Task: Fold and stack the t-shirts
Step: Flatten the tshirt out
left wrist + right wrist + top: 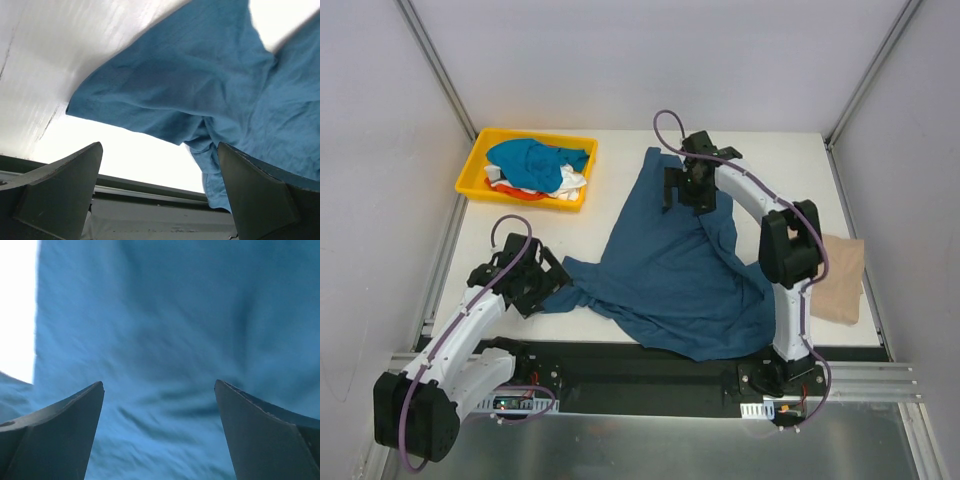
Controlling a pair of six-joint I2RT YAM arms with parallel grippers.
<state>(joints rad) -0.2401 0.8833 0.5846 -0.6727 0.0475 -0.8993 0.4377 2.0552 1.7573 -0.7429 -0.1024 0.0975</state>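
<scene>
1. At the far left corner of the table, the yellow tray holds a rumpled heap. The bright blue t-shirt is on top, the white t-shirt at its right side, and the orange-red t-shirt shows underneath.
2. Near the left edge, the left gripper has its jaws wide apart and clamps nothing. In its wrist view a sleeve of the dark teal-blue t-shirt lies just ahead of the fingers.
3. A bare strip of table runs between the tray and this shirt. Another runs along the far edge to the far right corner.
4. The dark teal-blue t-shirt sprawls creased across the middle, from near the far edge to the near edge. There its hem hangs over onto the black rail.
5. The right gripper is over the far part of that shirt, jaws spread wide and holding nothing. Blurred cloth fills its wrist view, so I cannot tell whether the fingertips touch it.
6. A small white tag sits at the right arm's base, too small to read.
7. The tan-beige t-shirt lies at the right edge, partly hidden behind the right arm.
</scene>
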